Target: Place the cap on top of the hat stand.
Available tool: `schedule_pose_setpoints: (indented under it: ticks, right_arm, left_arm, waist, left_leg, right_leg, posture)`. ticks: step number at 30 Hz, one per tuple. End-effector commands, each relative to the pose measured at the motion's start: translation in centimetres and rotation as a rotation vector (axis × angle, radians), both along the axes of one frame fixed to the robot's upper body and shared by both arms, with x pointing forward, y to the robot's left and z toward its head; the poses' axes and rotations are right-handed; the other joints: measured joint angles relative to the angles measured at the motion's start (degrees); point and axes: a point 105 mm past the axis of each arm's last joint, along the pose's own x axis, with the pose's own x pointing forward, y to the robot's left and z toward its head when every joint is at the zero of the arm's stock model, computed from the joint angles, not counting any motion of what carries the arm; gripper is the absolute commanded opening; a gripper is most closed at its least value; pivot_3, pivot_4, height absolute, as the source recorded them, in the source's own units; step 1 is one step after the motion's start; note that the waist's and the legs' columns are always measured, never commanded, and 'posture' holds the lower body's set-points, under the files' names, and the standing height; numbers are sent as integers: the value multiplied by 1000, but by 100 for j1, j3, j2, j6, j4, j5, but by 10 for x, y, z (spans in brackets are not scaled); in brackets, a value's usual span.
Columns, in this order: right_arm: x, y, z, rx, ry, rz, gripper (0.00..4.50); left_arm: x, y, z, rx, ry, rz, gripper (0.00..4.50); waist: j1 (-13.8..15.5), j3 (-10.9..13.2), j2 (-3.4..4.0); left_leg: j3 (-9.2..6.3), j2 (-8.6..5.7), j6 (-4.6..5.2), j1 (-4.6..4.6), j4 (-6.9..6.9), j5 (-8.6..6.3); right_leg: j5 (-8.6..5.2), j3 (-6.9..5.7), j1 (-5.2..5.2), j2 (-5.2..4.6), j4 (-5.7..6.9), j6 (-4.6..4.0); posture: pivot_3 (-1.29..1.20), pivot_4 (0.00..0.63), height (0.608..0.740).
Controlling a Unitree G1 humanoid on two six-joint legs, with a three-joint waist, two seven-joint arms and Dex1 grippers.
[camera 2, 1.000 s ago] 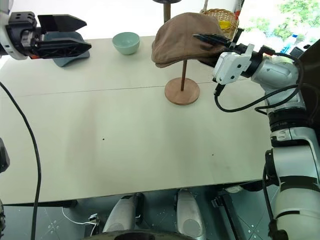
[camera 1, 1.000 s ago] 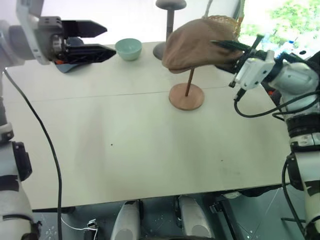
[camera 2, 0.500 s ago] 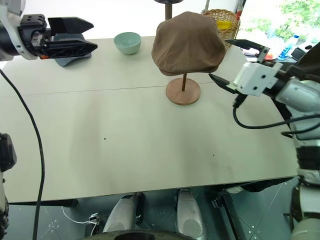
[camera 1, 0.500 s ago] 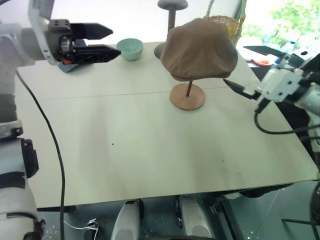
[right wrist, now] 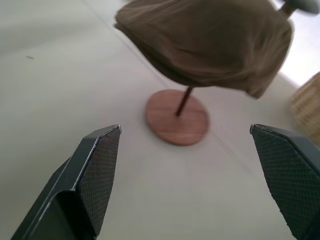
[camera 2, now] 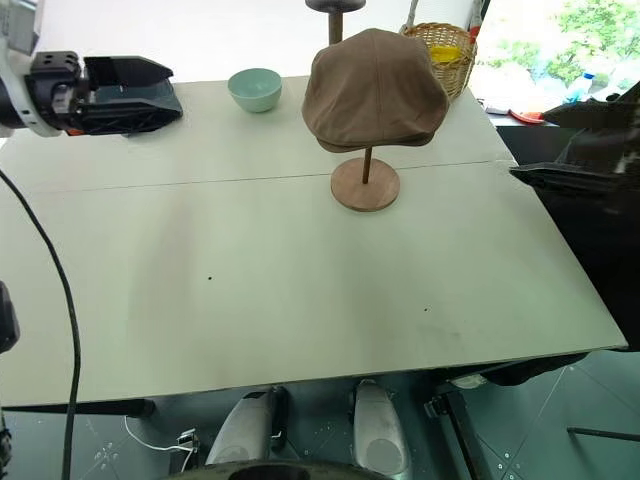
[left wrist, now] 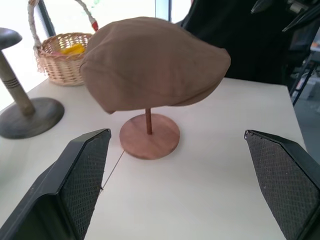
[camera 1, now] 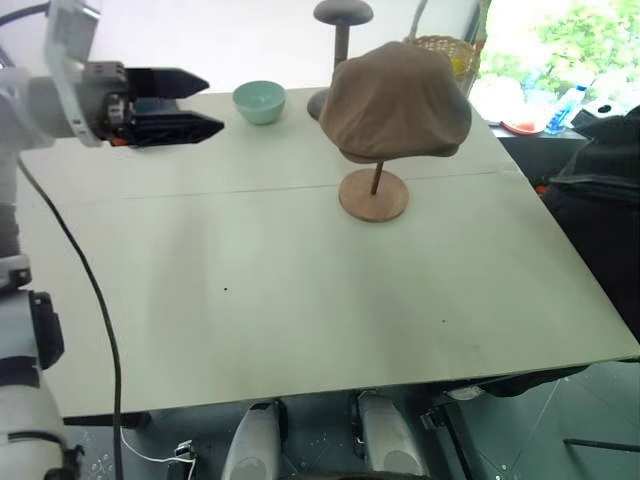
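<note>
So the cap (camera 1: 397, 100) sits on top of the hat stand (camera 1: 374, 194), far side of the table (camera 1: 300, 300). Left gripper (camera 1: 205, 102) hangs wide open far left; right gripper (right wrist: 190, 170) is spread open too, gripping nothing.

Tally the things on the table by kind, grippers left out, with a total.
Caps: 2, the brown cap and a dark blue-grey cap
Hat stands: 2, the wooden hat stand under the cap and a dark grey stand
Bowls: 1, a pale green bowl
Baskets: 1, a wicker basket
Total: 6
</note>
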Motion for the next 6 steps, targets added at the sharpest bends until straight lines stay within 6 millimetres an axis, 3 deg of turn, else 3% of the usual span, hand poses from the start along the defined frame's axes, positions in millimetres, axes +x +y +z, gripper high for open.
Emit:
schedule_pose_setpoints:
  ticks: [1, 6]
  right_arm:
    - [6, -4, 17, 90, 25, 7, 4238]
    - [21, -11, 23, 132, 42, 5, 4238]
  left_arm:
    - [-15, 6, 17, 5, -74, 4, 4500]
    - [-24, 11, 18, 14, -84, 30, 4500]
  waist:
    - [-7, 1, 2]
    - [-9, 2, -1]
  left_leg:
    - [2, 0, 0, 3, -1, -1]
    - [5, 0, -1, 2, -9, -1]
  right_leg:
    - [-1, 1, -1, 0, 1, -1]
    - [-7, 2, -6, 0, 2, 1]
  posture:
    - [0, 150, 740]
    - [0, 150, 740]
